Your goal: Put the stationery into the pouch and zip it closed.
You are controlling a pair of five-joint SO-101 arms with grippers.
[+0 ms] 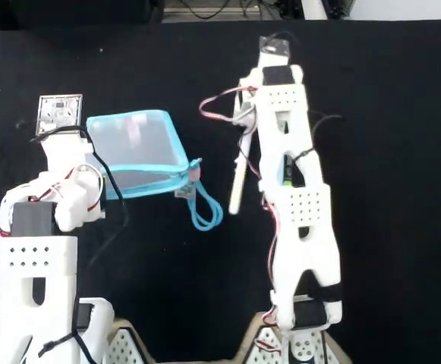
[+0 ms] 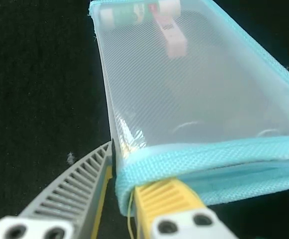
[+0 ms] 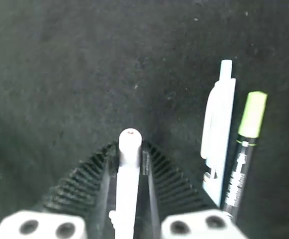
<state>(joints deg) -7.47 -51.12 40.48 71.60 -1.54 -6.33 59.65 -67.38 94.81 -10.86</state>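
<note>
Right end effector (image 3: pixel 130 152): clamped on white pen (image 3: pixel 127 189)
Left end effector (image 2: pixel 122 167): pinching pouch (image 2: pixel 184 99) rim
Pouch contents: small stationery pieces (image 2: pixel 171 35)

Built of white printed plastic on both the left arm (image 1: pixel 34 258) and the right arm (image 1: pixel 300 205), shells pierced with grids of small round holes. Black servo blocks (image 1: pixel 32 218) at the joints. Red, white and black cables (image 1: pixel 220 102) looped alongside. On the left gripper (image 2: pixel 127 167), one grey ribbed finger (image 2: pixel 77 184) and one yellow ribbed finger (image 2: pixel 164 199). On the right gripper (image 3: pixel 128 149), black ribbed fingers (image 3: pixel 79 184) above pale bases with paired dark screw holes.
</note>
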